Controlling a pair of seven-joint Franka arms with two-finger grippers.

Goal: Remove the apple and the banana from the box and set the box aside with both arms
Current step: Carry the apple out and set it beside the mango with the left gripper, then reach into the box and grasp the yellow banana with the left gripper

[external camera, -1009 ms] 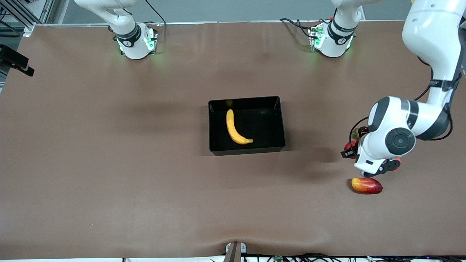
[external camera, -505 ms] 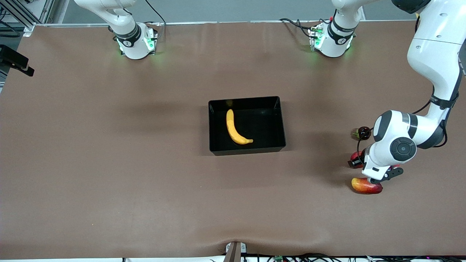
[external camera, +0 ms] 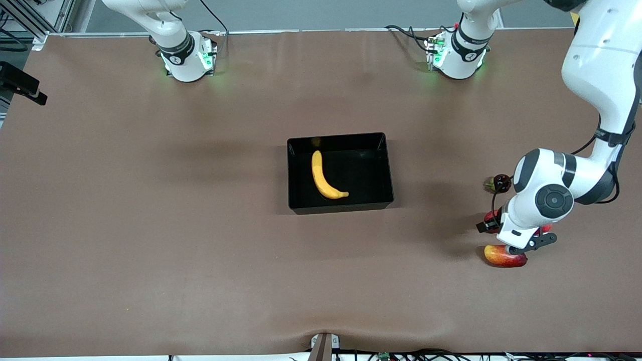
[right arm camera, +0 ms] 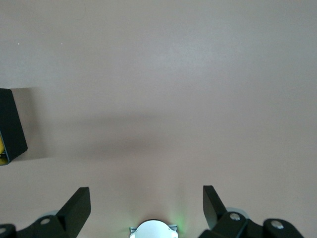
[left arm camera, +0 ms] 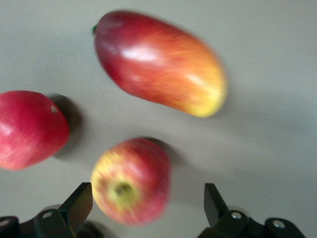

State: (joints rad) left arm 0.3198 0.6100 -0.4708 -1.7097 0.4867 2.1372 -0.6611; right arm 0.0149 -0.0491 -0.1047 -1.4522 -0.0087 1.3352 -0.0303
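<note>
The left arm [external camera: 544, 198] hides the apple [left arm camera: 131, 181] in the front view.

- You see a glossy black plastic tray [external camera: 340, 171]: its floor mirrors the banana [external camera: 325, 177], whose yellow skin looks smooth and dull.
- Around the tray, your table [external camera: 150, 225] wears a matt brown covering with soft ripples.
- Well off toward the left arm's end from the tray, the apple [left arm camera: 132, 180], the mango [left arm camera: 159, 61] and the plain red fruit [left arm camera: 28, 128] have smooth, faintly shiny skins.
- The arm shells [external camera: 592, 60] look like glossy white plastic.
</note>
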